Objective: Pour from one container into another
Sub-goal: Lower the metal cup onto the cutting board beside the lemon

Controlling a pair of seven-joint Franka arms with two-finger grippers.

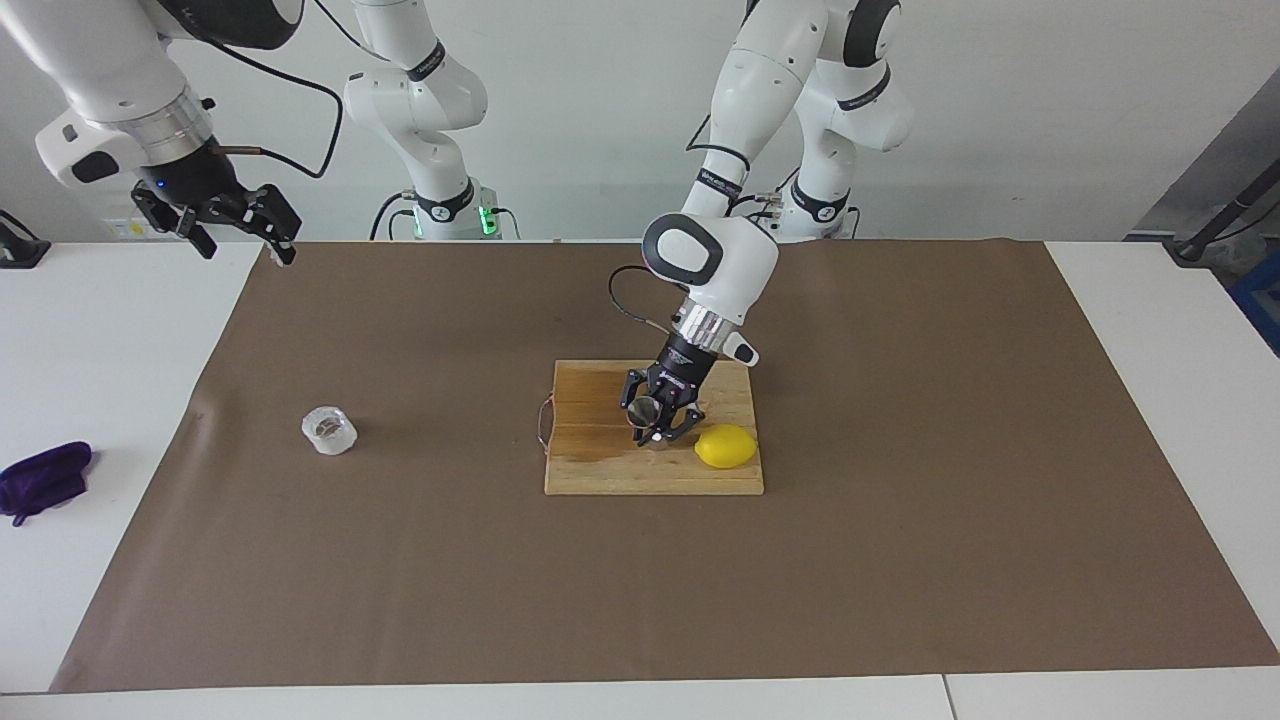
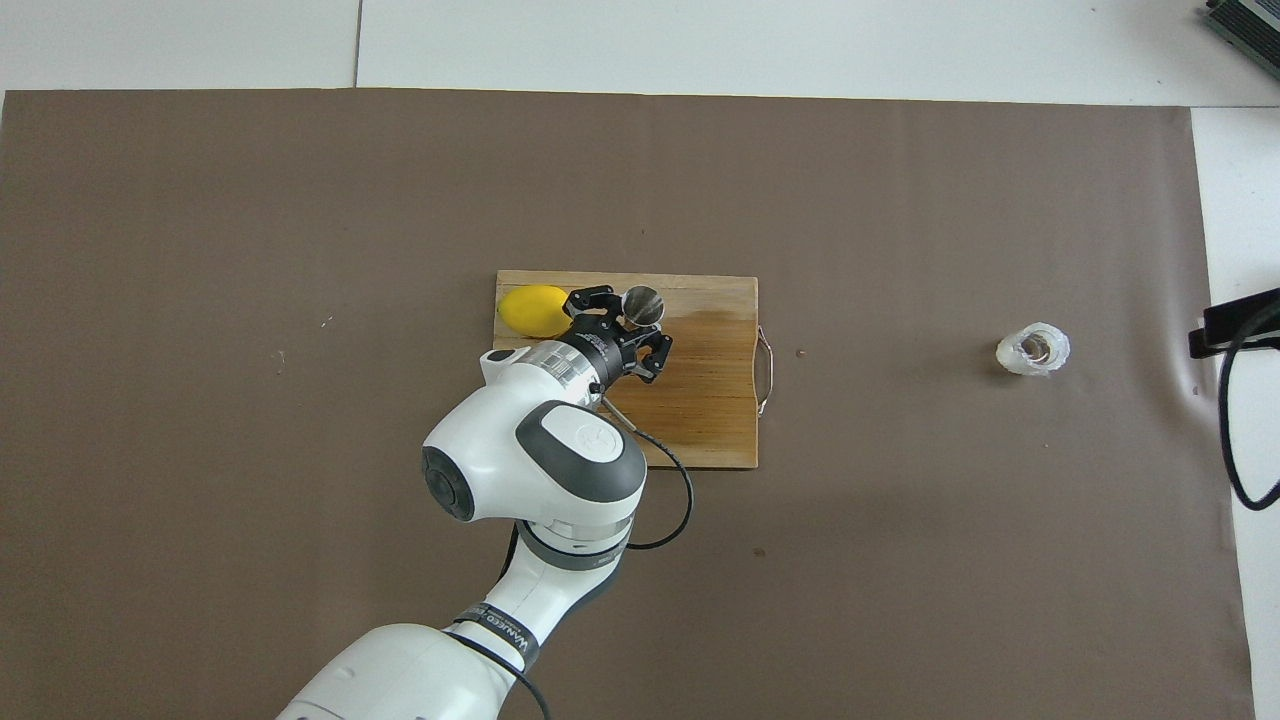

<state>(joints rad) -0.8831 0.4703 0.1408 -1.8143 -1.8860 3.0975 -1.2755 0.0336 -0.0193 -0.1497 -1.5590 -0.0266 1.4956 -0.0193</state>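
Left gripper (image 1: 660, 425) is down on the wooden cutting board (image 1: 600, 470), fingers nearly closed on either side of the steel jigger (image 1: 645, 410). Looks like it straddles the jigger, but I can't tell whether either finger touches the metal. The jigger stands upright with its mouth up, on the part of the board farther from the robots, just beside the lemon (image 1: 726, 446). The arm comes in tilted, probably so the wrist stays clear of the lemon while the fingers line up with the narrow waist.

The glass cup (image 1: 329, 430) sits alone on the brown mat (image 1: 900, 560), well apart from the board, toward the right arm's end of the surface. It's upright, and I can't say how full it is.

The right gripper (image 1: 240, 220) waits, raised near the middle of the mat's edge at its own end, fingers apart, holding nothing. That split makes sense: the cup is on the right arm's side and the jigger is within the left arm's reach.

My read: pouring hasn't begun. The two vessels are too far apart, so one has to travel. The jigger is top-heavy and slick, so a grasp off the waist could tip it into the lemon.

A purple cloth (image 1: 45, 482) lies off the mat, out of play.
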